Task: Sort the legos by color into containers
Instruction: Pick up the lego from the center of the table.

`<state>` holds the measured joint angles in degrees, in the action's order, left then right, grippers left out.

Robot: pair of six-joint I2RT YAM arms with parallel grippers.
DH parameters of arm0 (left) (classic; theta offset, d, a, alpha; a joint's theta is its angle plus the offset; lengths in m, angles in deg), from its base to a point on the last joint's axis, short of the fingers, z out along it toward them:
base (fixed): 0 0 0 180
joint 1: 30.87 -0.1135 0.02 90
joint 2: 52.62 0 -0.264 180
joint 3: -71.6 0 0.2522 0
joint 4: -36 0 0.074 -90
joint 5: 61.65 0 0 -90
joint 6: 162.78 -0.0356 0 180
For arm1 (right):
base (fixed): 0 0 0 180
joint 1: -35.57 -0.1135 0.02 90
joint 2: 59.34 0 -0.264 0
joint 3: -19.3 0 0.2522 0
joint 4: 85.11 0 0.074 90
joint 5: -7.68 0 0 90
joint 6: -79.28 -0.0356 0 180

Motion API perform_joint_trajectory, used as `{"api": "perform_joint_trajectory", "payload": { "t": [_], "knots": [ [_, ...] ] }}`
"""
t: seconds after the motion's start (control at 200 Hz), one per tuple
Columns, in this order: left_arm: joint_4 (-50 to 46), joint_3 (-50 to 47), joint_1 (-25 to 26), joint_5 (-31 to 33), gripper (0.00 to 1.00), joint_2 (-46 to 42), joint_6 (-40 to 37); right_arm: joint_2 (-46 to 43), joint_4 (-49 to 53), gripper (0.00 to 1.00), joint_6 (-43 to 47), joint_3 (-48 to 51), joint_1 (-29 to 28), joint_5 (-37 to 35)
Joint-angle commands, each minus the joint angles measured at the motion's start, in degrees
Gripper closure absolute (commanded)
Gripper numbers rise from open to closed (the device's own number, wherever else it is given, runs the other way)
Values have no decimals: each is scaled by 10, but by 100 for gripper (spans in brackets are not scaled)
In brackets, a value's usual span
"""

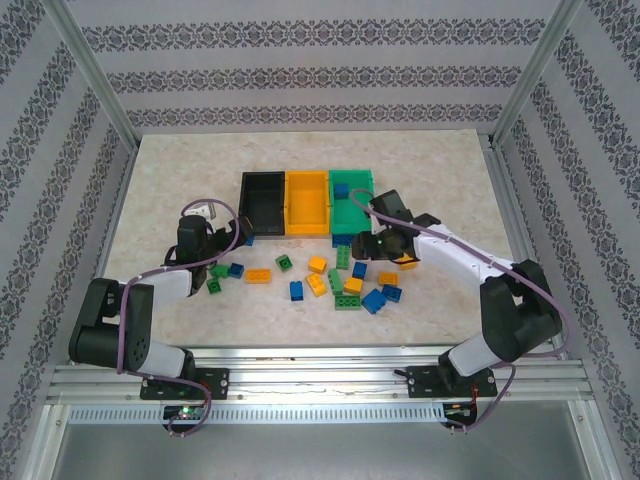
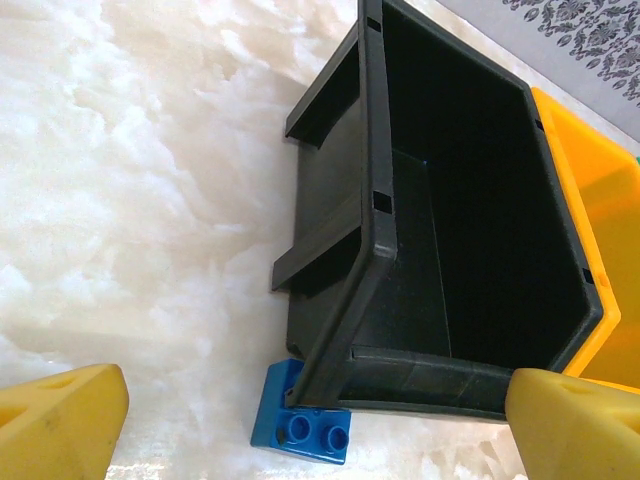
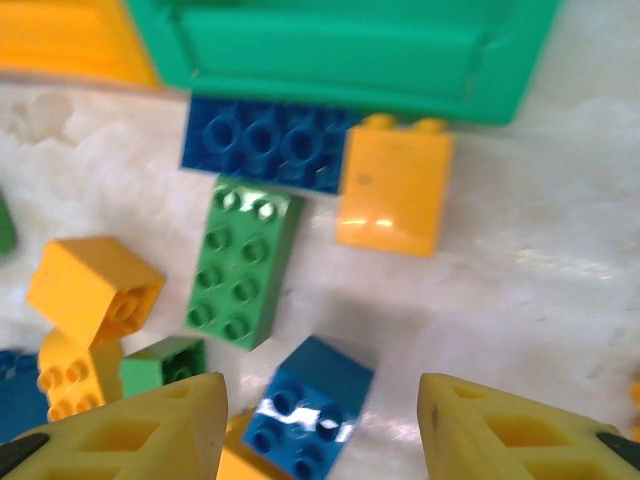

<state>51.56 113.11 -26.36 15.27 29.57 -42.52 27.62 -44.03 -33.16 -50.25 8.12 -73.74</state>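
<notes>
My right gripper [image 3: 322, 425] hung part open, empty. Blue 2x2 brick [image 3: 305, 405] lay just below, between my fingers; green bin [image 3: 340, 50] ahead. Risk: closing could have nipped small green brick [image 3: 165, 362] by one finger, causing wrong-colour drop. My left gripper [image 2: 320, 425] gaped wide, empty, facing black bin [image 2: 460, 220].

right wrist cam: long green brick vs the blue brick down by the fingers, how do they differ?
Size: the green brick is long, with eight studs; the blue brick is short, with about four.
Place: the blue brick lies between the open fingers of the right gripper; the green brick lies beyond them.
Both lie loose on the table.
</notes>
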Motion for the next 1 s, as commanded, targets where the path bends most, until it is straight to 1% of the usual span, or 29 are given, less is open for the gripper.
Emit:
{"api": "perform_joint_trajectory", "payload": {
  "t": [0.0, 0.06, 0.135, 0.27, 0.485, 0.655, 0.715, 0.844, 0.899, 0.994],
  "knots": [
    [12, 9, 6, -6, 3, 4, 0, 30, -14, 46, -19, -16, -33, 1],
    [12, 9, 7, -8, 3, 1, -1, 61, -15, 46, -23, -39, -45, -5],
    [11, 5, 7, -4, 2, -5, -3, 110, -3, 46, -23, -79, -60, -34],
    [5, 1, 6, 7, 2, -18, -7, 166, 11, 46, -28, -118, -69, -52],
    [5, -1, 6, 9, 1, -21, -10, 205, 22, 46, -33, -127, -72, -61],
    [8, -2, 6, 10, 0, -21, -8, 222, 20, 50, -37, -130, -79, -70],
    [8, -2, 7, 10, 0, -22, -9, 230, 28, 53, -35, -137, -80, -74],
    [13, -5, 6, 11, 0, -23, -8, 230, 33, 64, -32, -138, -84, -74],
    [14, -4, 6, 10, 0, -22, -7, 224, 35, 71, -32, -136, -85, -75],
    [14, -6, 6, 11, 0, -23, -7, 201, 28, 73, -34, -129, -85, -71]
  ]
}}
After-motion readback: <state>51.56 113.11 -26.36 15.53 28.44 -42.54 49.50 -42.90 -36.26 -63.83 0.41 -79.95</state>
